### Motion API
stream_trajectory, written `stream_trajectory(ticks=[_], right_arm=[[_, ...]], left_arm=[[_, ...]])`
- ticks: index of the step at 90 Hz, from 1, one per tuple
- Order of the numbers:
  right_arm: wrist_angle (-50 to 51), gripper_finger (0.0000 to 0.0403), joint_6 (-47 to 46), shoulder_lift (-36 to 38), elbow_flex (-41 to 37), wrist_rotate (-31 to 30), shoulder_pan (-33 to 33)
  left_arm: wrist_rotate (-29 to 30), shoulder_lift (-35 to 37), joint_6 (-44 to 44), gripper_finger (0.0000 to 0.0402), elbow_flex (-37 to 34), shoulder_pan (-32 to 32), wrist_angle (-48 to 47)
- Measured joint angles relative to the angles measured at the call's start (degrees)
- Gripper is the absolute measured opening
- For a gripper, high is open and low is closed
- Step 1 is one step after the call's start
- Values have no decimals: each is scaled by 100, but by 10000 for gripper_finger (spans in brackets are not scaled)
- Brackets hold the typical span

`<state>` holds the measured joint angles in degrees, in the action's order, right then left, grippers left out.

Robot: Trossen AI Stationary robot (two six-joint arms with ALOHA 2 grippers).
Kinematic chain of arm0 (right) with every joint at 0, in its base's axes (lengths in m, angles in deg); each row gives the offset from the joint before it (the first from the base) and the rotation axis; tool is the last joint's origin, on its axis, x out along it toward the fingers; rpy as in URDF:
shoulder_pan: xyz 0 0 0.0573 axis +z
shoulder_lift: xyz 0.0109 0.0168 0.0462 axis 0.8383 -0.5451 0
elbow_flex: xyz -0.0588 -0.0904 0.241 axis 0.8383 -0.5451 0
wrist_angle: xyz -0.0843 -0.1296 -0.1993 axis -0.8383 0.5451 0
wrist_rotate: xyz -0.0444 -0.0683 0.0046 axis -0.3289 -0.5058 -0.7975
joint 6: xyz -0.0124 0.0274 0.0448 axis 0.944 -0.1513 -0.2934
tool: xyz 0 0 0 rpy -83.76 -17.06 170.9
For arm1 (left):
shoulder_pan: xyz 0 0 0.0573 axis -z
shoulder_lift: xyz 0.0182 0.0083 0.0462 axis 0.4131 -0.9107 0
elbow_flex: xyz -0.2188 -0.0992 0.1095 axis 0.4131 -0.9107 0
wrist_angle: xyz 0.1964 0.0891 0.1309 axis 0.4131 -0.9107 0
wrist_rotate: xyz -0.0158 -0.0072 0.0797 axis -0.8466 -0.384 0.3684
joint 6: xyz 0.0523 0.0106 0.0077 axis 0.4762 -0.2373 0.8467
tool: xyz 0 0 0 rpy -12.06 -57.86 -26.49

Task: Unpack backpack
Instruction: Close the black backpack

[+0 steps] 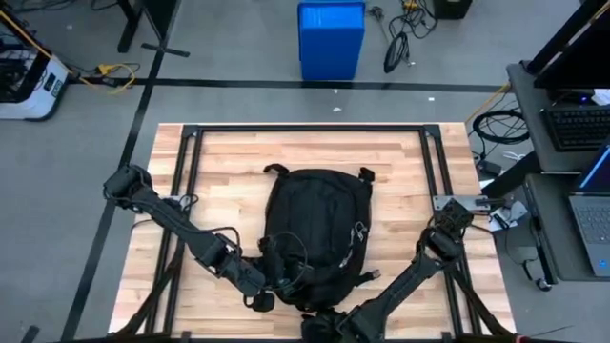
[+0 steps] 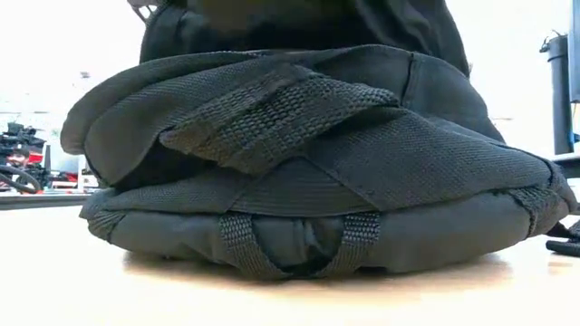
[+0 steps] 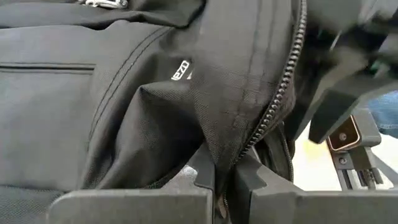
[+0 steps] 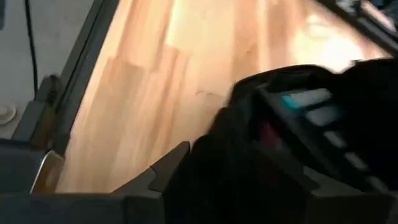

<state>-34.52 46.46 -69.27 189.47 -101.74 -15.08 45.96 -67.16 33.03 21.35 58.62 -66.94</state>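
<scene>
The black backpack [image 1: 319, 224] lies flat in the middle of the wooden table, its carry loop [image 2: 299, 254] at the far end. My left gripper [image 1: 272, 291] is at the pack's near left corner, shut on cloth beside the zipper [image 3: 280, 93]. My right gripper [image 1: 324, 324] is at the pack's near end by the table's front edge. In the right wrist view the black backpack fills the space beside one finger [image 4: 168, 165]; the other finger is hidden behind it. My left gripper pinches a fold of the backpack's cloth along the zipper edge [image 3: 227, 158] between its two fingers. The cloth rises from the fingers in a drawn-up ridge. My right gripper has the black backpack by a dark edge [image 4: 211, 155] next to the visible finger. The backpack itself hides the hold, and the table shows beyond it.
Black frame rails [image 1: 305, 129] run along the table's far part and sides. Bare wood [image 1: 219, 191] lies left and right of the pack. A blue bin [image 1: 331, 38] stands on the floor beyond the far edge, and a desk with a laptop [image 1: 591, 214] to the right.
</scene>
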Motion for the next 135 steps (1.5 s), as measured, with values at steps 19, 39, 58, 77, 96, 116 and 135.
stream_trajectory(ticks=[19,39,58,77,96,116,135], right_arm=[[59,150,37,-111,-2,19,-170],[278,82,-175,-134,-2,65,-320],[408,9,36,-134,-2,-307,-272],[430,1,195,-134,-2,-746,-294],[491,1,292,-134,-2,-1056,-314],[666,0,310,-114,-4,-1147,-345],[673,0,313,-103,-9,-1242,-423]], left_arm=[[-6,0,-1,0,0,6,63],[-430,0,-4,0,0,123,30],[-588,0,-14,0,0,294,40],[-640,-168,-145,0,0,304,85],[-652,-572,-174,0,4,306,74],[-633,-817,-439,0,4,306,254],[-347,-940,-450,27,2,312,556]])
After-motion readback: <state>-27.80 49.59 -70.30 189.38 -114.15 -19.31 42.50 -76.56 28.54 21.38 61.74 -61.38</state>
